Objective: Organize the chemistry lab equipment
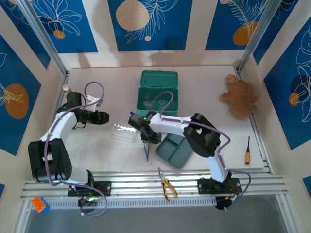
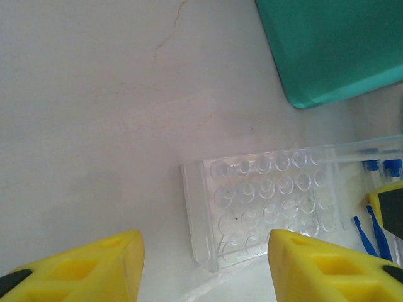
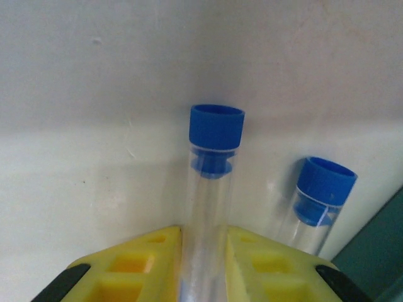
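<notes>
My right gripper (image 3: pixel 204 234) is closing on a slender clear test tube (image 3: pixel 211 182) with a blue cap, which lies between the yellow fingers. A second blue-capped tube (image 3: pixel 320 198) lies close on its right. From above, the right gripper (image 1: pixel 145 136) hangs just right of the clear plastic tube rack (image 1: pixel 123 132). The left gripper (image 1: pixel 101 117) is open, a little left of the rack and pointing toward it. In the left wrist view, the rack (image 2: pixel 264 201) with its rows of round holes lies ahead of the open left gripper (image 2: pixel 204 244), and two blue caps (image 2: pixel 381 167) show past its far end.
An open green case (image 1: pixel 158 91) sits at the back centre, and a green tray (image 1: pixel 175 150) lies front right of the rack. Thin blue sticks (image 1: pixel 146 151) lie beside the tray. A brown plush toy (image 1: pixel 239 97), a screwdriver (image 1: pixel 247 154) and yellow-handled pliers (image 1: pixel 166 187) sit to the right and front.
</notes>
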Action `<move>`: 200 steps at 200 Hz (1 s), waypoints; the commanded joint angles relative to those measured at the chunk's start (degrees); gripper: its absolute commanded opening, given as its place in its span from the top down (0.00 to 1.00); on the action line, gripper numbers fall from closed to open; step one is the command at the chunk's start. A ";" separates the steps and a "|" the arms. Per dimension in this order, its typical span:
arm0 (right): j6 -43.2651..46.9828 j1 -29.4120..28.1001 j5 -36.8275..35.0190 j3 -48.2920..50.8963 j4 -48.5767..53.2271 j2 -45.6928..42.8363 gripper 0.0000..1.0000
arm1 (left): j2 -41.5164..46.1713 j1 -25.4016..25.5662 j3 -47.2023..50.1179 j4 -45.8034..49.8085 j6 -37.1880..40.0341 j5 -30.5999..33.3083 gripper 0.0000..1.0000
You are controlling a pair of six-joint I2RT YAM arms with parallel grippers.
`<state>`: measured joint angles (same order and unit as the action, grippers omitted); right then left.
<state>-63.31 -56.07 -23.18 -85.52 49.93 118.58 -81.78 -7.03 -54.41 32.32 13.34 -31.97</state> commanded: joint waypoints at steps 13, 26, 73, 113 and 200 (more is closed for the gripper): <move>1.48 0.61 -0.36 -1.76 -0.11 1.66 0.79 | 0.74 -0.79 0.27 0.71 -0.13 -2.19 0.46; 1.74 0.61 -0.66 -1.88 -0.47 1.66 0.82 | 0.66 -0.79 0.04 1.12 -0.13 -2.09 0.46; 2.52 -0.48 -3.61 -0.09 -2.16 -1.54 0.83 | 0.74 -0.79 -0.49 1.78 -0.03 -2.22 0.46; 2.31 -3.63 -11.18 3.54 -5.27 -9.81 0.83 | 0.66 -0.80 -1.66 3.64 0.90 -3.22 0.46; 10.40 -7.38 -19.93 12.44 -17.21 -25.11 0.83 | 2.07 -0.77 -5.86 9.89 2.17 -9.16 0.46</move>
<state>-57.98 -62.70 -39.40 -76.95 39.68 95.96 -81.14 -7.03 -56.90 38.28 14.04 -36.45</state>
